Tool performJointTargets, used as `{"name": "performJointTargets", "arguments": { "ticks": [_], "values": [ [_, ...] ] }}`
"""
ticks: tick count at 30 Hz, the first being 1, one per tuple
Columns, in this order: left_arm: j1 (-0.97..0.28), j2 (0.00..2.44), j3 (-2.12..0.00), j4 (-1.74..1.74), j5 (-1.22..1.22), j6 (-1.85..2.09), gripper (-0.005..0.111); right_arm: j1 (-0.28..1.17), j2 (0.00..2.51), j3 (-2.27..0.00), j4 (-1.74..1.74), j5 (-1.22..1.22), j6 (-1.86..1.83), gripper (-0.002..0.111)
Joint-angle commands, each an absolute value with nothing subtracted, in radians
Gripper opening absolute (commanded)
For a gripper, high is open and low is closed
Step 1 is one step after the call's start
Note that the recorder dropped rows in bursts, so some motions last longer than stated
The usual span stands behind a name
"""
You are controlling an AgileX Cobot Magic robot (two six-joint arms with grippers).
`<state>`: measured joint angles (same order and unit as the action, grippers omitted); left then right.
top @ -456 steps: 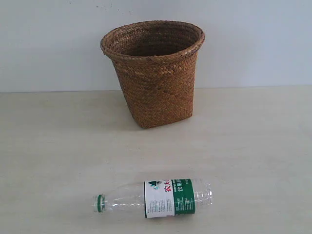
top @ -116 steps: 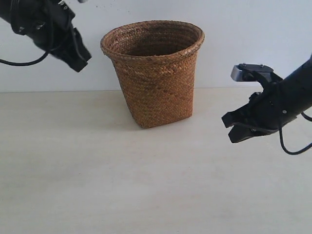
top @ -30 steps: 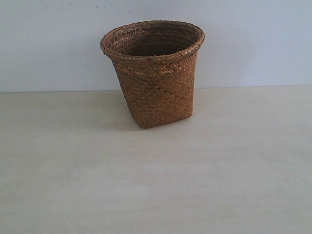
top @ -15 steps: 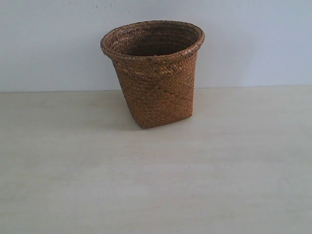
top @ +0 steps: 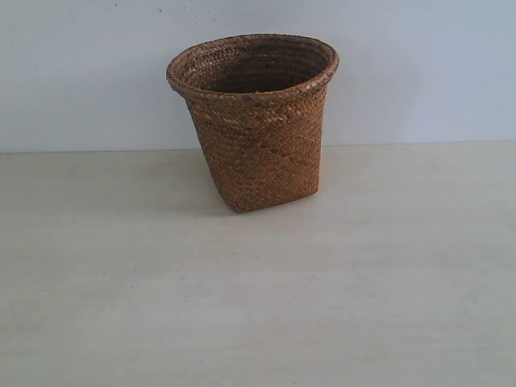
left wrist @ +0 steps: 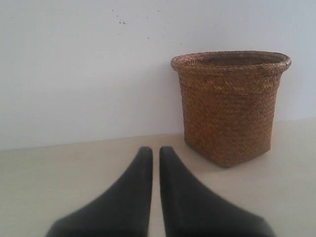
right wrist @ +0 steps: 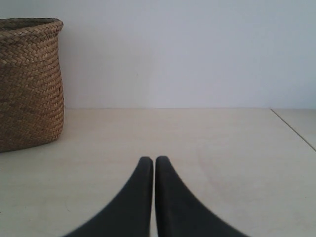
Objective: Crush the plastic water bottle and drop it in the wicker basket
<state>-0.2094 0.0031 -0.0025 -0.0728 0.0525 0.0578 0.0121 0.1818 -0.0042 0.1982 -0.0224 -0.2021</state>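
Note:
The brown wicker basket [top: 256, 121] stands upright at the back middle of the pale table, against the white wall. It also shows in the left wrist view as the basket [left wrist: 228, 106] and at the edge of the right wrist view as the basket [right wrist: 28, 81]. The plastic water bottle is not visible in any view; the basket's inside is mostly hidden. Neither arm appears in the exterior view. My left gripper [left wrist: 151, 150] is shut and empty, well above the table, well short of the basket. My right gripper [right wrist: 148, 159] is shut and empty too.
The pale wooden table [top: 258, 306] stretches in front of the basket. A white wall [top: 419, 64] stands right behind it. A seam or table edge [right wrist: 294, 129] runs along one side in the right wrist view.
Over the last second my left gripper moved a little. Since the oldest frames the bottle has left the table front, and both arms, seen beside the basket 3.9 s ago, have left the exterior view.

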Motion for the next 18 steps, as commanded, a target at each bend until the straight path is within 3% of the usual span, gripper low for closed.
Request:
{"name": "performJointTargets", "arguments": {
  "ticks": [1, 8, 18],
  "values": [
    [-0.161, 0.0, 0.0, -0.072, 0.061, 0.09, 0.004, 0.009, 0.176, 0.0, 0.197, -0.026, -0.208, 0.0],
    [-0.091, 0.0, 0.0, -0.035, 0.127, 0.006, 0.004, 0.009, 0.174, 0.0, 0.197, -0.026, -0.208, 0.0],
    [-0.089, 0.0, 0.0, -0.037, 0.264, 0.006, 0.004, 0.009, 0.174, 0.0, 0.197, -0.026, -0.208, 0.0]
  ]
}}
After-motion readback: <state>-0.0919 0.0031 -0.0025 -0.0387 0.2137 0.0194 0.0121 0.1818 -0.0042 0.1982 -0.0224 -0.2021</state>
